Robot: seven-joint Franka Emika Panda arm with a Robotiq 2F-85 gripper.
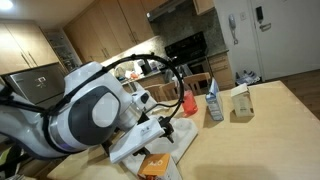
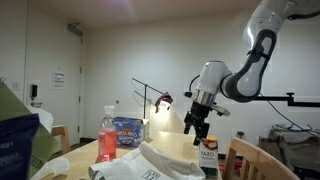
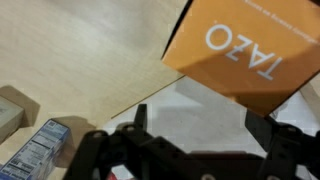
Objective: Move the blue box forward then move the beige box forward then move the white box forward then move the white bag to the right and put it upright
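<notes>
- Nearest, in the wrist view, the black two-fingered gripper (image 3: 202, 125) has its jaws spread wide, with pale cloth showing between them.
- Just beyond the jaws lies the tall upright white box with an orange printed top. The top reads "TAZO" and the box stands beside the cloth.
- Under the jaws is the large white cloth bag (image 3: 195, 105), slumped flat on the light wooden tabletop (image 1: 270, 130). In an exterior view the box (image 1: 152, 165) stands beside the bag (image 1: 135, 148) at the table's near edge, and the gripper (image 1: 165, 128) hovers above them.
- Further along the table stands the tall slim dark blue carton with white patches (image 1: 213, 103), upright.
- Just beside it, apart, stands the small blocky cream carton (image 1: 240, 102).
- On the blue carton's other side is a clear bottle of red liquid.
- In the wrist view, the blue carton (image 3: 35, 150) and the cream carton (image 3: 10, 112) show at the left edge.
</notes>
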